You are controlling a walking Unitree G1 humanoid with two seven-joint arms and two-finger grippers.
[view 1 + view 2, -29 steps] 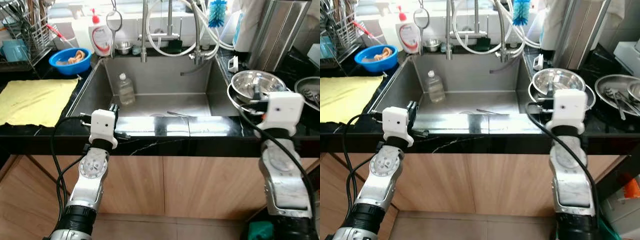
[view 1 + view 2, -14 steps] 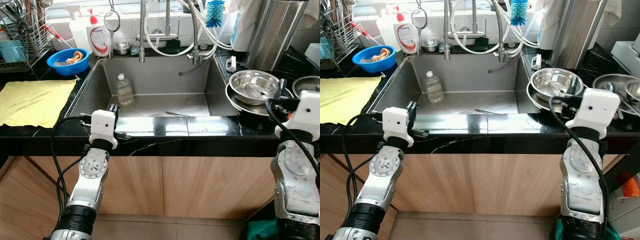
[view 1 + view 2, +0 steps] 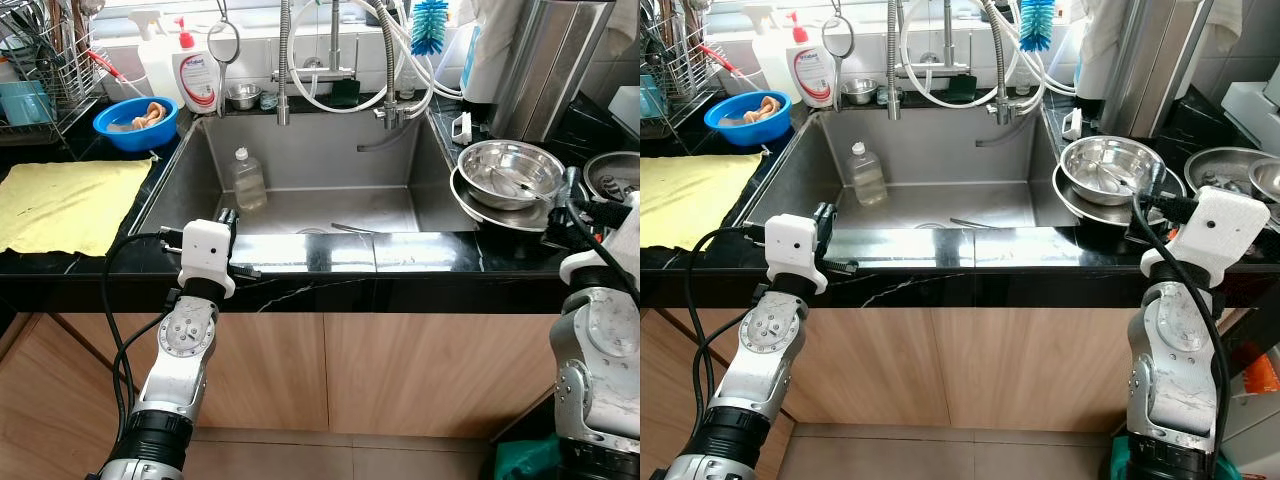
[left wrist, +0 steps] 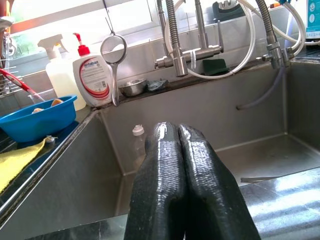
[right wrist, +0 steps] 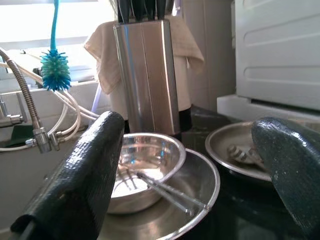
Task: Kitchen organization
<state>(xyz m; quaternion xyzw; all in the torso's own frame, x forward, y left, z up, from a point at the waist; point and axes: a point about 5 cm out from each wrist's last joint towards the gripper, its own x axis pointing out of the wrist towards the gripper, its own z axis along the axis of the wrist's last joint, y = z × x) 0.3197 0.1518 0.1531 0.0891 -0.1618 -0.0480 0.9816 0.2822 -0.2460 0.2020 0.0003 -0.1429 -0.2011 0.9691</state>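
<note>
**Sink station: both grippers at the counter's front edge**

The right gripper [image 5: 190, 165] is at the right edge of the frame, just in front of the steel bowl [image 3: 510, 172]. Its two black fingers [image 5: 75, 185] are spread wide apart and hold nothing. The steel bowl sits inside a larger steel plate [image 3: 480, 208] on the black counter [image 3: 420, 265], right of centre. A thin metal utensil [image 5: 165, 187] lies across the bowl's rim onto the plate. A second steel dish [image 5: 235, 150] with items in it is just beside the plate, toward the right edge. A steel knife block [image 5: 147, 75] stands behind the bowl, upper right.

The left gripper [image 4: 175, 135] is at lower left of centre, over the front rim of the sink [image 3: 320, 160]. Its fingers are pressed together, empty.

In the sink basin, a clear bottle [image 3: 248, 180] stands upright near the left wall. A blue bowl [image 3: 138, 122] and a soap bottle [image 3: 198, 72] occupy the upper left. A yellow cloth [image 3: 70, 205] lies flat at the left edge.
</note>
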